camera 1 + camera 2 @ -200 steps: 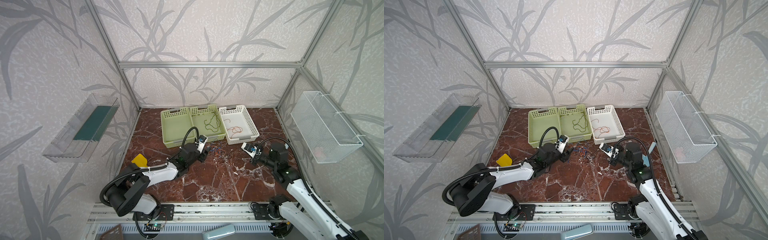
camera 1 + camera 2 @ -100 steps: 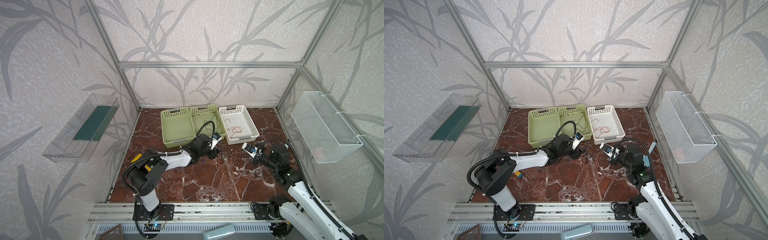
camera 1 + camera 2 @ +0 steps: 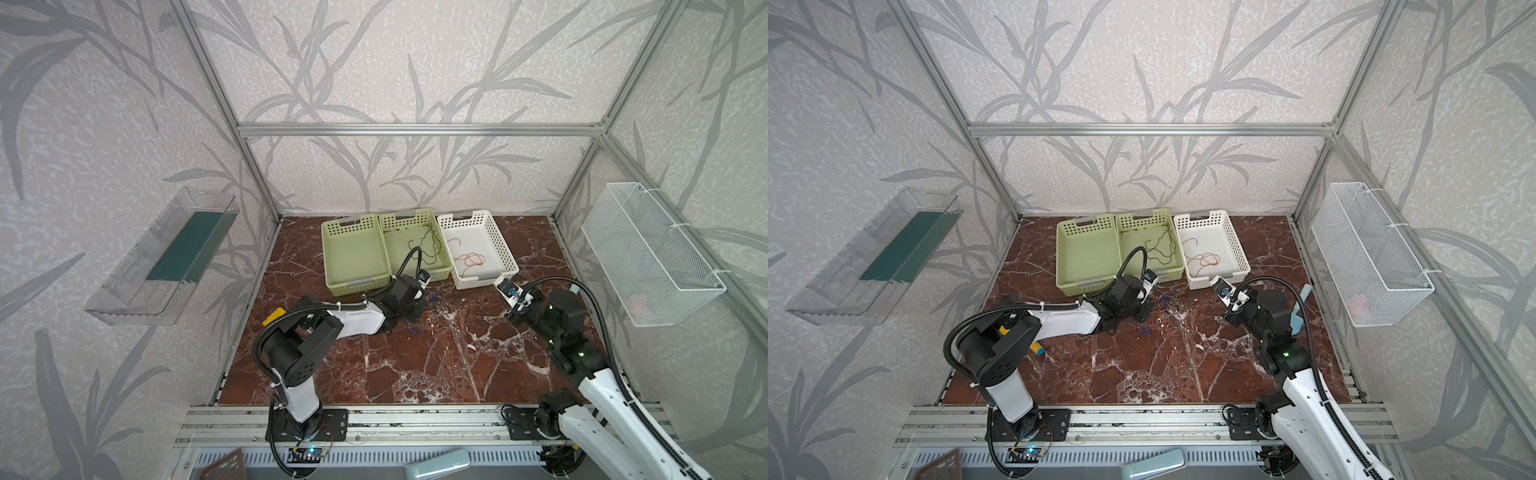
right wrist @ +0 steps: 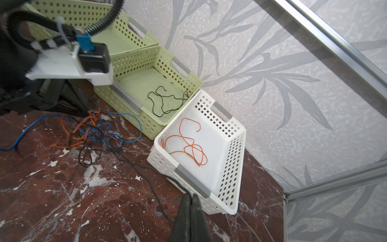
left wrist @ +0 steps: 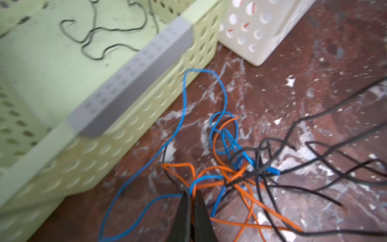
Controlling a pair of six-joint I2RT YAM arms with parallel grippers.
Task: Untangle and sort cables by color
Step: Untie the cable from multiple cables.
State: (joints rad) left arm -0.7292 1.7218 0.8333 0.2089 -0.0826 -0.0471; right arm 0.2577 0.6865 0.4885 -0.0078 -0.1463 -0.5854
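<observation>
Pinching blue and orange cables (image 5: 209,177), my left gripper (image 5: 191,191) has just come together; my right gripper (image 4: 191,196) clamps a dark cable (image 4: 146,167) for untangling.

**Layout, top views**

Row across upper centre of the table (image 3: 436,365): left basket (image 3: 351,286), middle basket (image 3: 405,220), right basket (image 3: 482,283), side by side. Single cable (image 3: 428,249) in middle basket, looped cable (image 3: 469,261) in right basket. Cable tangle (image 3: 434,301) on table, just below middle basket.

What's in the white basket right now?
The white basket holds one looped orange cable, nothing else showing. From the right wrist, its near wall hides a thin strip of floor.
</observation>
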